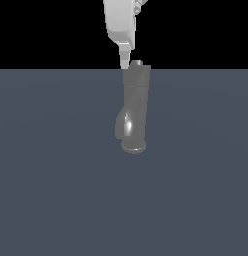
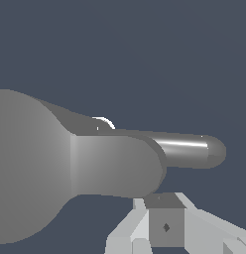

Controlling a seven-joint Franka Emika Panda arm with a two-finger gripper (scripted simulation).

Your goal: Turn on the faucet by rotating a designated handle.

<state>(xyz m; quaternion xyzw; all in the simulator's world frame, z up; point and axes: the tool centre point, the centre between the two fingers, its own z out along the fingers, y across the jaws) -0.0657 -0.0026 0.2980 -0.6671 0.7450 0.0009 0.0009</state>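
The grey faucet (image 1: 135, 105) stands upright on its flared base, its glossy spout (image 1: 127, 125) bulging toward the exterior view's left. My white gripper (image 1: 125, 61) comes down from above and ends beside the top cap (image 1: 137, 69), on the exterior view's left of it. The wrist view looks down on the wide cap (image 2: 30, 168), with the flat grey handle (image 2: 120, 166) projecting sideways from it and the handle's shiny end (image 2: 194, 151) beyond. The gripper (image 2: 165, 206) looks shut with nothing in it, its tip close to the handle's side edge. The exterior view shows the handle's end sticking up above the cap.
A flat dark blue-grey floor (image 1: 56, 190) runs all around the faucet. Nothing else stands on it.
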